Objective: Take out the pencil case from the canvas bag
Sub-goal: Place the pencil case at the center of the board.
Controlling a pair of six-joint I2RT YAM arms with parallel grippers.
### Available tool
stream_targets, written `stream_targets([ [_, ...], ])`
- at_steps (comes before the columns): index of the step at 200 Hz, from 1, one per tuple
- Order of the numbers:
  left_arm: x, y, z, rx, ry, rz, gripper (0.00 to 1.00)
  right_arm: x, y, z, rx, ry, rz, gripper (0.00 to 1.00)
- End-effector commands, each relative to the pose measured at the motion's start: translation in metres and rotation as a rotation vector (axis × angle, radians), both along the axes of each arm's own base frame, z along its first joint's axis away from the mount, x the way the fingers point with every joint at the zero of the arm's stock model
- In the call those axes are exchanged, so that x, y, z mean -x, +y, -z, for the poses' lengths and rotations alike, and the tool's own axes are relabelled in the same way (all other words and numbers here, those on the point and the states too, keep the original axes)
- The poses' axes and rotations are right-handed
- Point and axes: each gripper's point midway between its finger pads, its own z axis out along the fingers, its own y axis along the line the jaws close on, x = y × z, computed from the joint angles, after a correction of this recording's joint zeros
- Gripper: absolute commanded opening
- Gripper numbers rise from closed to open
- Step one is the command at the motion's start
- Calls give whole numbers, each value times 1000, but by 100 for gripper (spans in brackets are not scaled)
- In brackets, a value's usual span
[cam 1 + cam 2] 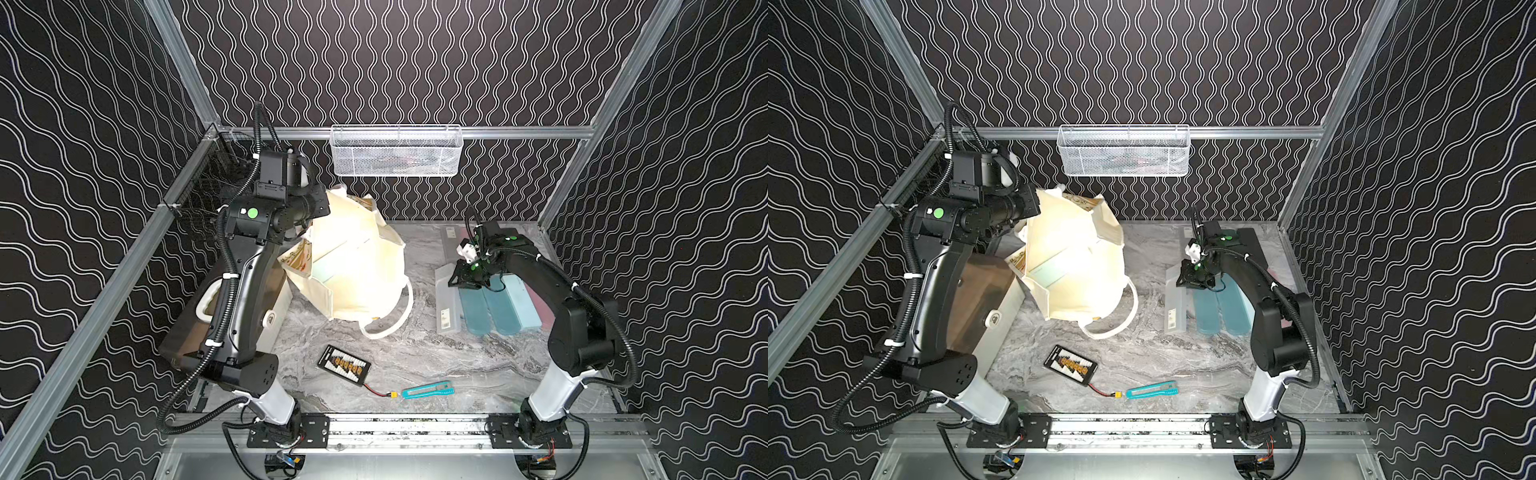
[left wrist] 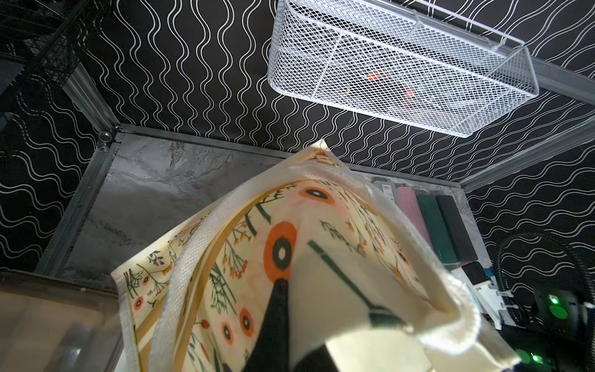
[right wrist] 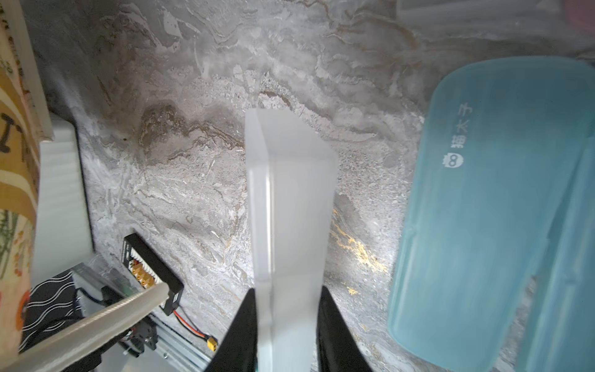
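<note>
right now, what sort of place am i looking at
Probably a robot test cell: the left arm and right arm are bolted to an aluminium rail, patterned panels wall in the marble-look tabletop, and a mesh basket hangs on the frame.

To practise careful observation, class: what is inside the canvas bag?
In both top views the canvas bag gapes open, showing bright cream lining and a pale flat rectangle; glare prevents naming it. Folds hide the rest.

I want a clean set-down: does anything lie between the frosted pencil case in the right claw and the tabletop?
Nothing visible does. The frosted translucent rectangular pencil case, in the right claw, has only grey marble tabletop around it; the blue rounded case lies beside it, apart.
</note>
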Motion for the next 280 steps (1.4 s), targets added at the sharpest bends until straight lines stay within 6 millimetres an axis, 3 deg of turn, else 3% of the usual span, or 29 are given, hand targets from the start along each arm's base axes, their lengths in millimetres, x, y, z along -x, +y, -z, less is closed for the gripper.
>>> stream_targets([
  [1, -5, -4, -17, 1, -69, 28, 0, 3, 11, -2, -84, 36, -47, 14],
  [101, -6, -8, -11, 9, -58, 49, 0, -11, -3, 46, 8, 86, -44, 18],
  [163, -7, -9, -10, 12, -56, 51, 0, -20, -23, 57, 119, 57, -16, 49],
  [236, -8, -10, -1, 20, -26, 50, 0, -23, -30, 17, 201, -162, 22, 52],
  [260, -11, -16, 4, 46, -21, 74, 0, -20, -23, -20, 228, -337, 50, 53],
  [280, -15, -30, 5, 95, -31, 133, 0, -15, -3, -59, 240, -518, 36, 53],
])
